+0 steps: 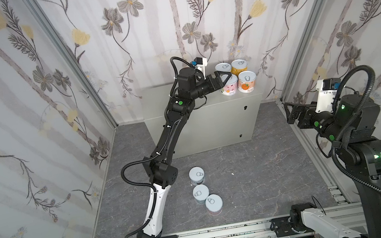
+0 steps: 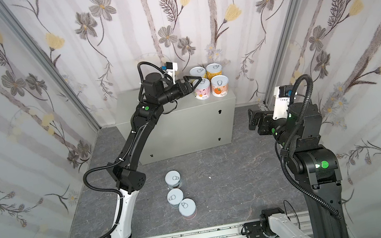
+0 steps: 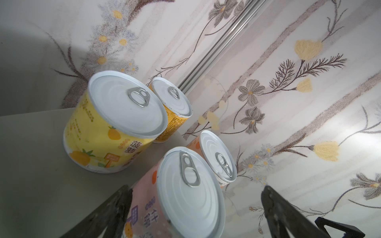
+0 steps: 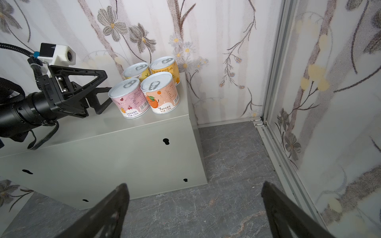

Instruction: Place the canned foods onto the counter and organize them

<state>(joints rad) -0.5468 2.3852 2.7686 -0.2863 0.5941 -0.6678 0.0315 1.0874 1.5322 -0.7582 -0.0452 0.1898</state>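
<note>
On top of the grey-beige metal table (image 1: pixel 211 124), four canned foods (image 2: pixel 218 86) stand upright in a tight two-by-two block at the far right corner, close to the flowered wallpaper (image 1: pixel 154 14). A pale yellow pineapple tin (image 1: pixel 223 67) and an orange-yellow tin (image 1: pixel 239 65) stand behind. A pink tin (image 1: pixel 230 89) and an orange-fruit tin (image 1: pixel 247 82) stand in front. The left end effector (image 1: pixel 227 79) reaches over the table top with its jaws spread wide. Its tips are just beside the pink tin and it grips nothing. Below, on the dark marbled floor (image 1: pixel 258 178), three more tins (image 1: pixel 196 174) (image 1: pixel 201 192) (image 1: pixel 214 202) stand upright in a loose line near the left arm's elbow. The right end effector (image 1: pixel 289 113) hangs off to the right above the floor, well apart from every tin, its jaws likewise spread and empty.
</note>
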